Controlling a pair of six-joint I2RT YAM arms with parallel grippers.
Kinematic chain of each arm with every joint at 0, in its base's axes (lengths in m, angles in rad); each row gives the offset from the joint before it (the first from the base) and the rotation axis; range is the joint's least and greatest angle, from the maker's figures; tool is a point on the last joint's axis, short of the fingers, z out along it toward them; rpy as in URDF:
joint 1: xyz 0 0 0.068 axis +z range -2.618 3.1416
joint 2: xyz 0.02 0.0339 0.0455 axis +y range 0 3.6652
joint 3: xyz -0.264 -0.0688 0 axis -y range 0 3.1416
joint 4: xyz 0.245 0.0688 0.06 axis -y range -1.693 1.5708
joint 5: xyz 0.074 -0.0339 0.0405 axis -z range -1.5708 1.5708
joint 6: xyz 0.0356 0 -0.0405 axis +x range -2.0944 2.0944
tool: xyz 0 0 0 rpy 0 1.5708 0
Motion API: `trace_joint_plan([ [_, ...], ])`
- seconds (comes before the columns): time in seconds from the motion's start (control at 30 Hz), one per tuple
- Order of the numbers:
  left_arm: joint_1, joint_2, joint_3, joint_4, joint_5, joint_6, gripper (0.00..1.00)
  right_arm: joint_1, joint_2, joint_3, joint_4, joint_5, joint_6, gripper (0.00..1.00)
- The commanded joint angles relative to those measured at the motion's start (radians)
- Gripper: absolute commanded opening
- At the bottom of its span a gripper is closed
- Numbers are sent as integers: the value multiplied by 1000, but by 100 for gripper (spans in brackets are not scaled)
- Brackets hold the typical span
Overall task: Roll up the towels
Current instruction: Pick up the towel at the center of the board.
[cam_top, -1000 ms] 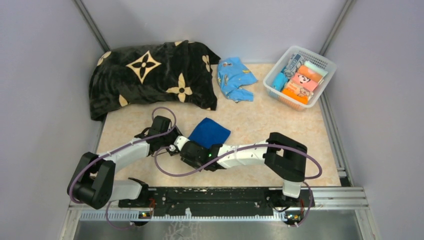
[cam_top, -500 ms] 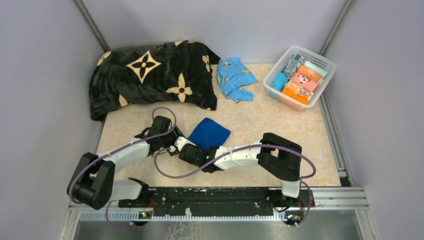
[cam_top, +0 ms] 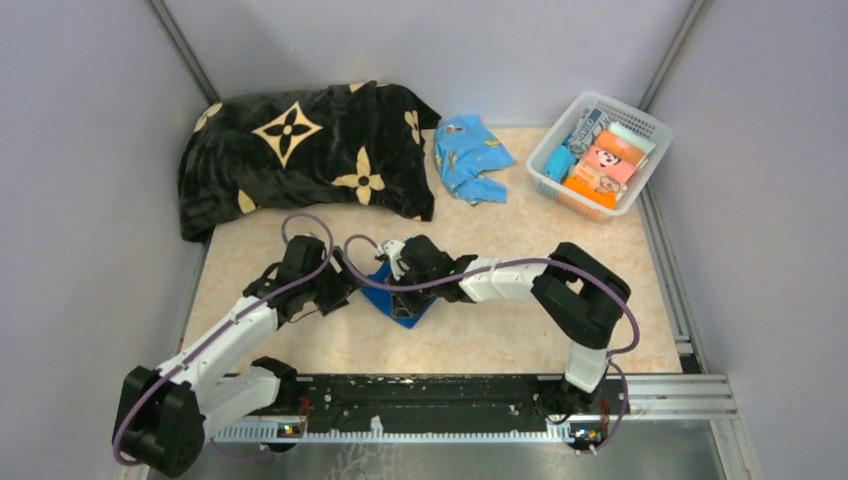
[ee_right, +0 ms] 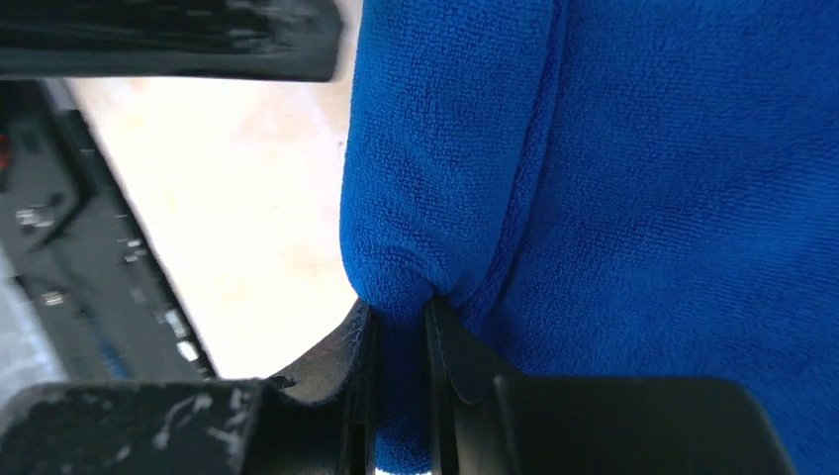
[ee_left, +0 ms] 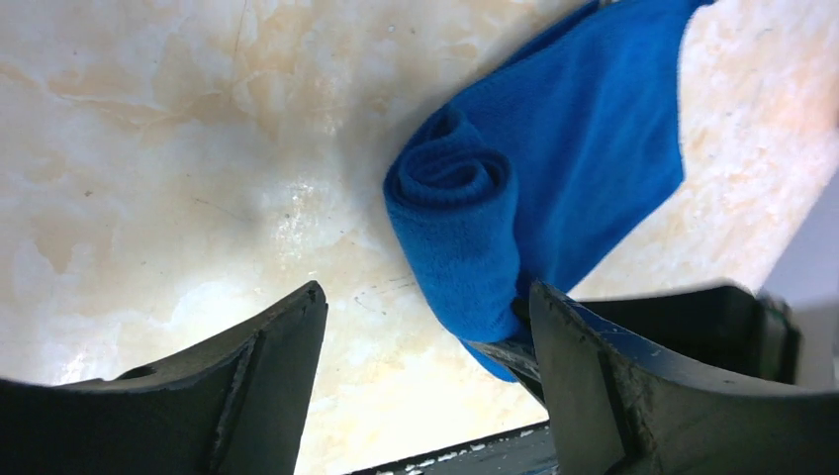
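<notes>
Right jaws are pinched tight on a fold at the edge of the blue towel [ee_right: 643, 198], with the cloth bunched between them. The left jaws stand wide open and hold nothing. Their fingers [ee_left: 247, 396] are raised a little over the surface [ee_left: 148, 148], one to either side of the towel's rolled end, and the right-hand one is touching it or nearly so. The towel is partly rolled, with a tight spiral at the end facing the left arm and the rest lying flat behind it. Beyond the towel to the left lies a black blanket [cam_top: 300, 150] with cream flowers. Straight beyond it is a crumpled light-blue cloth [cam_top: 470, 155], and beyond to the right a white basket [cam_top: 643, 168] packed with folded cloths.
</notes>
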Motion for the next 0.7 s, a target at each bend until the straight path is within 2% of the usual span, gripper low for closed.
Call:
trace_joint_plan([
  [0.0,7,-88,-28,-62,-6,6,82,-95,90,-49,128,-457,148,5],
  [0.2,6,-109,-80,51,99,16,83,-222,192,-85,317,-707,335,4],
  [0.3,7,-67,-74,108,117,12,83,-255,241,-77,321,-759,368,5],
  [0.5,7,63,-35,217,125,14,81,-324,326,-86,395,-813,460,5],
  [0.67,10,174,10,267,127,19,77,-358,346,-50,281,-792,404,6],
])
